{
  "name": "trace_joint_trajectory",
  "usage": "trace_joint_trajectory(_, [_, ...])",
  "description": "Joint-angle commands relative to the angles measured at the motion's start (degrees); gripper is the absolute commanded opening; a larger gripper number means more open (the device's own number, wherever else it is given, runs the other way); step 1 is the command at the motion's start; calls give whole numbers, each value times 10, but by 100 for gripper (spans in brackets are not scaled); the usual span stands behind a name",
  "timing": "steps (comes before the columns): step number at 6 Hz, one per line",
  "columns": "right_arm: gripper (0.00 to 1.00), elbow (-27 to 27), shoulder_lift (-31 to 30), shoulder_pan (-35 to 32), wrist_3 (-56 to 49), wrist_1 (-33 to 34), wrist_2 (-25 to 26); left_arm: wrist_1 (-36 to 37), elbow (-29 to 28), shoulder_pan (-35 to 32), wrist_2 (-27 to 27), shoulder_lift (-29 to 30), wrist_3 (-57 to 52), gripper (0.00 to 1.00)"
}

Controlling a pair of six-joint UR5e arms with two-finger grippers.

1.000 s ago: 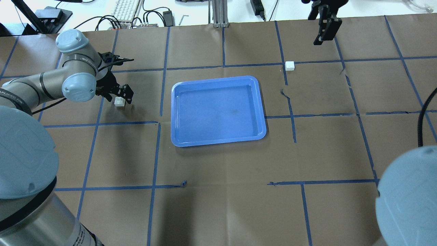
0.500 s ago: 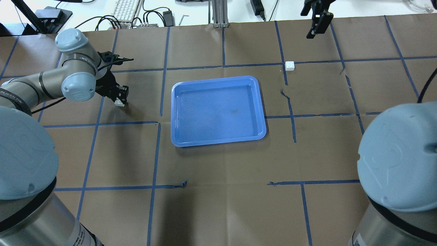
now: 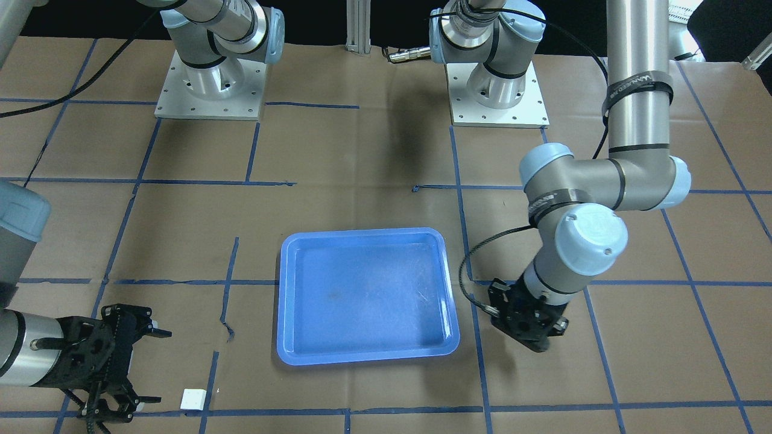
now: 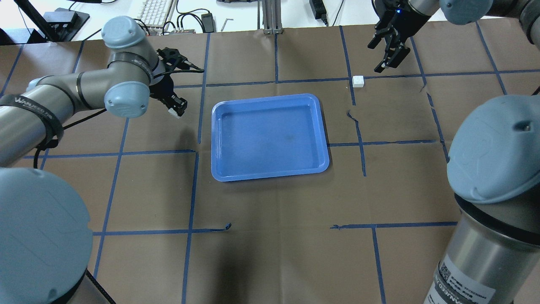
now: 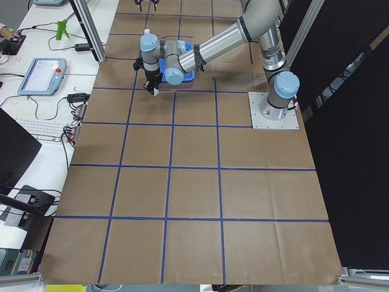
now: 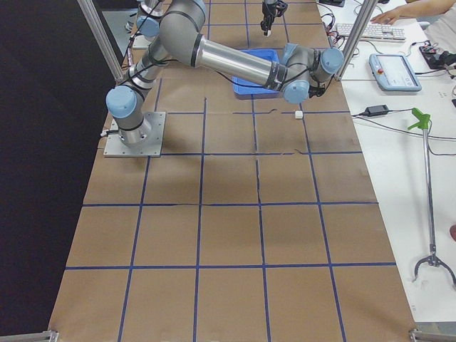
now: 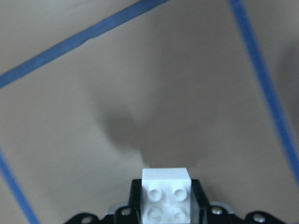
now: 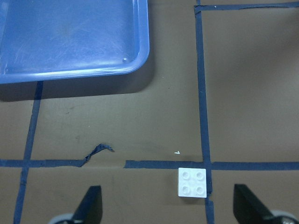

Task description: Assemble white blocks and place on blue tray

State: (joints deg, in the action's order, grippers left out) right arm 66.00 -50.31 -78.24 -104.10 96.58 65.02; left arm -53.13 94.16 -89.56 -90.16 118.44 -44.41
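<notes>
Clamping one white block point(image 7: 166, 195) in left pincer point(image 4: 176, 106), aloft off the table point(image 4: 274, 236), just left of blue tray point(image 4: 270, 176).
Spotting second white block point(image 4: 357, 81) flat on table past tray's far right corner, with right pincer point(image 4: 387, 51) spread apart, empty, hovering near it. Likely risks: off-centre descent shoving loose block along table; held block twisting under press, studs missing sockets.
</notes>
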Motion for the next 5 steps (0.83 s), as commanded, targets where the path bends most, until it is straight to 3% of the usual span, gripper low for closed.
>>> trace_joint_trajectory(1, [100, 60, 18, 26, -13, 65, -85, 7, 2, -87, 9, 4, -183, 21])
trace_joint_trajectory(3, [99, 84, 36, 27, -28, 147, -105, 8, 11, -136, 38, 11, -238, 22])
trace_joint_trajectory(5, [99, 84, 56, 27, -52, 168, -125, 8, 11, -176, 51, 26, -234, 22])
